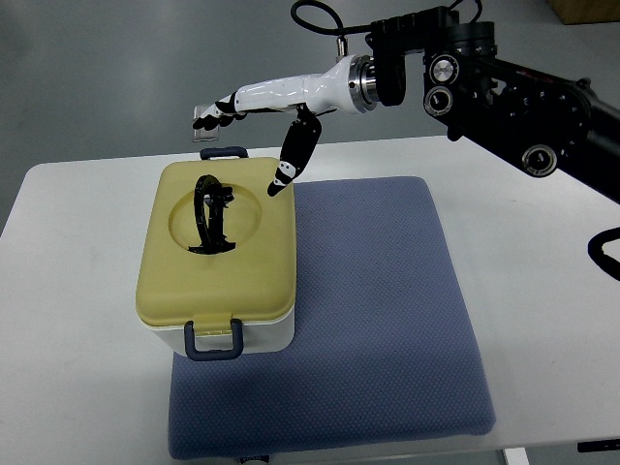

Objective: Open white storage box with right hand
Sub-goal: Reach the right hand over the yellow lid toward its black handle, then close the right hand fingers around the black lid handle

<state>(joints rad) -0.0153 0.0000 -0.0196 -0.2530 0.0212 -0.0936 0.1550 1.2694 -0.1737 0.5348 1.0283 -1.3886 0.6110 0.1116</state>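
The right robot hand, fingers spread and empty, hovers over the far latch of the white storage box with its pale yellow lid on the blue mat; next, seemingly, it should release that clasp.

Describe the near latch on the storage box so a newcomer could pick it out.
On the white table lies a blue mat; the storage box sits on the mat's left edge. The near latch is the dark blue clip on the box's white front, below the yellow lid.
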